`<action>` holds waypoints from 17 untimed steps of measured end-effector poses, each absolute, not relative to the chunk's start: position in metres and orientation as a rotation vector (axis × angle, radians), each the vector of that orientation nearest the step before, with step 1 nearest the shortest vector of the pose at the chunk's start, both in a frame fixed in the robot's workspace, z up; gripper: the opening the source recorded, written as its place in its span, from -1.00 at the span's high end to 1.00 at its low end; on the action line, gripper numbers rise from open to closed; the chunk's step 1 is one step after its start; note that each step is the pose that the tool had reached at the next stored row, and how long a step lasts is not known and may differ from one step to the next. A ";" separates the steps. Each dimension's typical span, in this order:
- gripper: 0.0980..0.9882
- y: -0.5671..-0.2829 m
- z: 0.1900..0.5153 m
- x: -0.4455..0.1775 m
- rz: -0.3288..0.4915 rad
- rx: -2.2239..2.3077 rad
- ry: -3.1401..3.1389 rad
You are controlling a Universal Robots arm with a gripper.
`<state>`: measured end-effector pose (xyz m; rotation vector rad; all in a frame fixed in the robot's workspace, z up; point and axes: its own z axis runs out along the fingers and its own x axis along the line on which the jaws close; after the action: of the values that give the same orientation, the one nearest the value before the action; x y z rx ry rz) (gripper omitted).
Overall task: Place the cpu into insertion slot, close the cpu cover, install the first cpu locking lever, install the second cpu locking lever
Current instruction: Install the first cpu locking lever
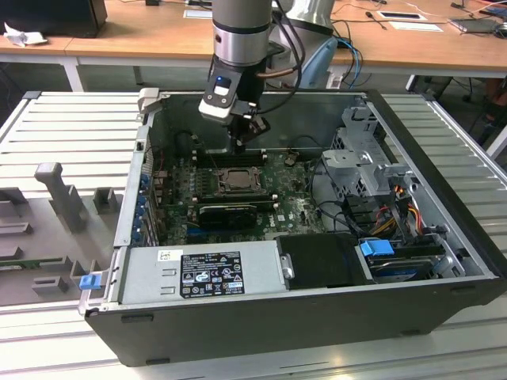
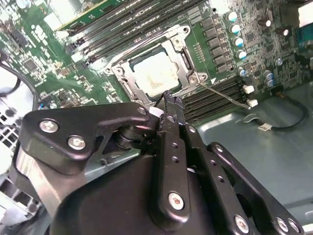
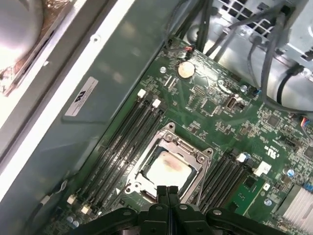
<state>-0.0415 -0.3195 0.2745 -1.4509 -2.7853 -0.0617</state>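
Dull silver-grey cpu (image 3: 168, 170) flat in the insertion slot (image 1: 212, 183), silvery windowed cpu cover (image 3: 190, 147) lying down around it

We see the cpu (image 3: 167, 169) with a dull, smudged silver metal top, the cover (image 3: 190, 148) in brighter bare metal, the pincer (image 3: 168, 192) in matt black, and the board (image 3: 220, 117) in glossy green.

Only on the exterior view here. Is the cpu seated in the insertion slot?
Observer: Yes. In both wrist views the cpu lies seated, pale top up.
Operator: Cover?
Observer: The cpu cover lies flat, framing the chip through its window.
Operator: Gripper state?
Observer: In the first wrist view the gripper is shut, its fingertips meeting over the cover's edge.
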 end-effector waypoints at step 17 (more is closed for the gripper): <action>0.98 -0.320 0.274 -0.042 -0.061 -1.060 -2.951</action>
<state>-0.0422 -0.3198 0.2743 -1.0595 -2.9507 -0.0608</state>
